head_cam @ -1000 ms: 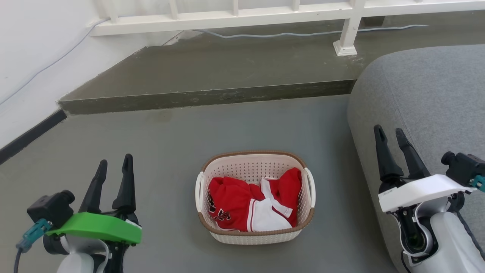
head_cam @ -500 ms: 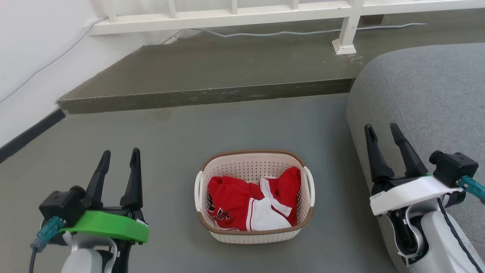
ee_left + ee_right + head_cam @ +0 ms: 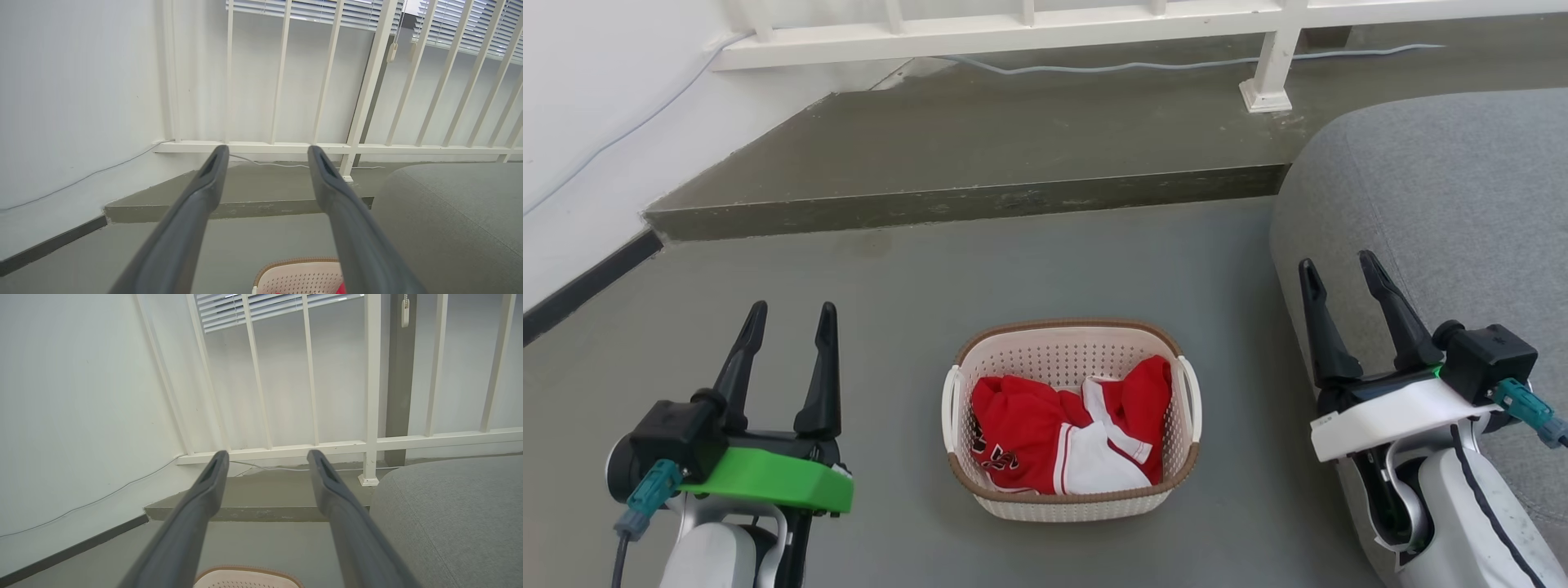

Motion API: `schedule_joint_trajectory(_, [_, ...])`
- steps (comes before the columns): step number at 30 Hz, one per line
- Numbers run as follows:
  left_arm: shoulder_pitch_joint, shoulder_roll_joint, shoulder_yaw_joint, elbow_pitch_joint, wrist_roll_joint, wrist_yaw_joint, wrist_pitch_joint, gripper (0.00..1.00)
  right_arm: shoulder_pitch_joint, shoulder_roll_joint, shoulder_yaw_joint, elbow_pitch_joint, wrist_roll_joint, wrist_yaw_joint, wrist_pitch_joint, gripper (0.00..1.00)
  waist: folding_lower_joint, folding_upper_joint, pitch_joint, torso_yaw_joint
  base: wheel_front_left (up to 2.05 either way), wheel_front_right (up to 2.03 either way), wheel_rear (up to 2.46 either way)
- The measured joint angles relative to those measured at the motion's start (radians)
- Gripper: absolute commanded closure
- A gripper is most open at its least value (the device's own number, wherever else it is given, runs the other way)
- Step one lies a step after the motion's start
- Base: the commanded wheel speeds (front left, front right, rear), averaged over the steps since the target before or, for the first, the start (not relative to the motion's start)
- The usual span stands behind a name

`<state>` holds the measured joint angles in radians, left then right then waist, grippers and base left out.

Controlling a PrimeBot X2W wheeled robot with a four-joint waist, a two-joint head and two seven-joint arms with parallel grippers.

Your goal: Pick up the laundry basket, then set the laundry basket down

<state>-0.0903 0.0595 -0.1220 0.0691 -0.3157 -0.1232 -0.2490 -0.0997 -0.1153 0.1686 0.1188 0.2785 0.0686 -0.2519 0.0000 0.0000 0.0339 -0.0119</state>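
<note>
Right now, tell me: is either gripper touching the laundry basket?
No, the left gripper and right gripper stand open on either side of the laundry basket, both apart from it.

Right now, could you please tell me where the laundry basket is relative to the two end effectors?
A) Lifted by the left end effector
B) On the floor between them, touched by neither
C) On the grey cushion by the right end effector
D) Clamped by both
B: the laundry basket rests on the grey floor, with the open left end effector and the open right end effector off to either side, clear of its handles.
</note>
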Motion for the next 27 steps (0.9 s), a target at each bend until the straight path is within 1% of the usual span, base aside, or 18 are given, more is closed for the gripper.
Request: schedule_joint_trajectory(27, [-0.002,-0.009,0.006,0.003,0.004,-0.001,0.0,0.0,0.0,0.02,-0.027,0.014,-0.025,0.005,0.0,0.0,0.0,0.0,-0.005,-0.008,0.0,0.0,0.0])
